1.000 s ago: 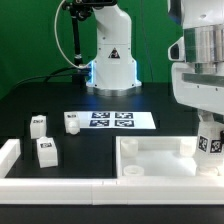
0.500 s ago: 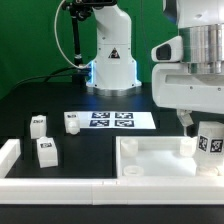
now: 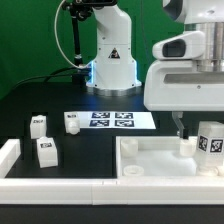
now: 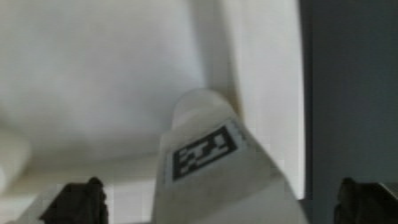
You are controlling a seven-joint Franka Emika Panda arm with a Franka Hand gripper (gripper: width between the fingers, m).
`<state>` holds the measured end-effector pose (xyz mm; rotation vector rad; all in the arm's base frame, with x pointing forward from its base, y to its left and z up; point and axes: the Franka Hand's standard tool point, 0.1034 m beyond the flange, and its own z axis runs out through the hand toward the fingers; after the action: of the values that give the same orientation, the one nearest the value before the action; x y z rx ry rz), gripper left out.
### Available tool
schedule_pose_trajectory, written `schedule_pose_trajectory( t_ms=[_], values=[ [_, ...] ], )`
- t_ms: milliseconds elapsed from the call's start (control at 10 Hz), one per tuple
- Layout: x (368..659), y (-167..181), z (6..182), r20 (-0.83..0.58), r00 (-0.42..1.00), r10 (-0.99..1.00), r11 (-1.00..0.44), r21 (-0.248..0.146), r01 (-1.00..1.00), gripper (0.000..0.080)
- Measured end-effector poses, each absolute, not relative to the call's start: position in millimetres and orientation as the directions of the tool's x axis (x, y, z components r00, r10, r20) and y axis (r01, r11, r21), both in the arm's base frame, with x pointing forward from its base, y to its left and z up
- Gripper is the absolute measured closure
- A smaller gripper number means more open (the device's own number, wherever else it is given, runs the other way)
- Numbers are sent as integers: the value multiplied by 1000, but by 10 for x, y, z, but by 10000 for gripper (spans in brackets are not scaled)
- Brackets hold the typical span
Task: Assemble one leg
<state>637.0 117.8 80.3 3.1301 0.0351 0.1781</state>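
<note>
A leg (image 3: 210, 140), a chunky white post with a square tag, stands upright at the corner of the large white rimmed panel (image 3: 150, 148) on the exterior view's right. My gripper (image 3: 184, 124) is around its top, open and holding nothing. In the wrist view the leg (image 4: 217, 150) rises between my two dark fingertips (image 4: 75, 202), which stand wide apart and do not touch it. Three more legs (image 3: 46, 151) stand or lie on the table at the left.
The marker board (image 3: 110, 119) lies in the middle of the table. A white rail (image 3: 10, 152) borders the front left. The robot base (image 3: 110, 60) stands at the back.
My gripper has let go of the leg and turned almost in place. The leg stays upright on the panel's corner.
</note>
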Motion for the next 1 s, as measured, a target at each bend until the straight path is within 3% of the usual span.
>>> schedule_pose_trajectory(
  t_ms=[200,400,500,900,1000],
  values=[
    [6368,1191,781,118,992,46,-999,9,46,150],
    [6368,1189,779,118,993,5,-1000,4,4,422],
    [6368,1185,777,117,988,-101,-995,-8,-100,512],
    [6424,1144,766,93,905,-415,-910,-47,-412,512],
    [6438,1103,765,75,828,-555,-831,-81,-550,512]
  ],
)
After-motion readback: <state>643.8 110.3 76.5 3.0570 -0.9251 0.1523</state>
